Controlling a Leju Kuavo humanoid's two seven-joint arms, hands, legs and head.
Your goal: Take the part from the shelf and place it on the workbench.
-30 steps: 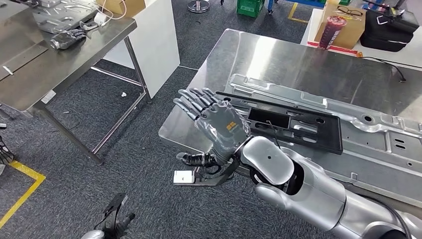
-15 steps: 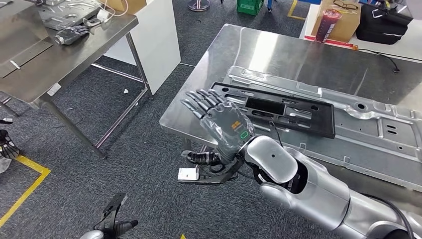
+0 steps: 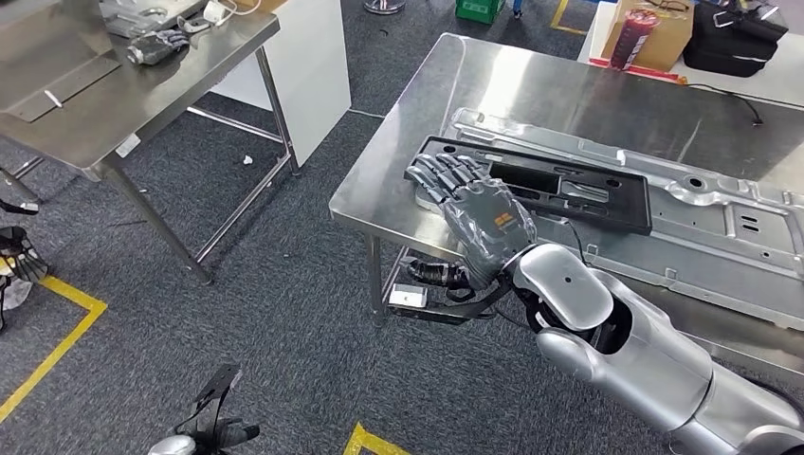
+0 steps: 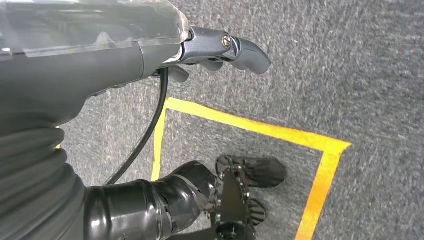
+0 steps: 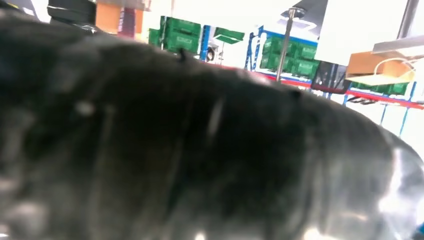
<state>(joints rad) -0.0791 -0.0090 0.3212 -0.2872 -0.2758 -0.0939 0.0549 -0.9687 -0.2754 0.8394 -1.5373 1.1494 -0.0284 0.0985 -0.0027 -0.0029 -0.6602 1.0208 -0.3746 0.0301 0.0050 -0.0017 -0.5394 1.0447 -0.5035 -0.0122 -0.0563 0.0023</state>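
Note:
The black plastic part, long and flat with cut-outs, lies on a large silver sheet-metal panel on the steel workbench. My right hand reaches in from the lower right. Its fingers are stretched out and slightly apart over the part's near-left end, and its thumb hangs below the bench edge. Nothing is gripped; I cannot tell whether the fingers touch the part. My left hand hangs low over the carpet and holds nothing. In the right wrist view a blurred dark mass sits close to the lens.
A second steel table with loose metal pieces stands at the left, next to a white panel. A cardboard box with a red cup and a black bag sit behind the workbench. Yellow tape marks the grey carpet.
The whole picture has shifted, so the camera has moved. My right hand, earlier beside the bench corner, now lies over the part's left end. The part keeps its place on the panel.

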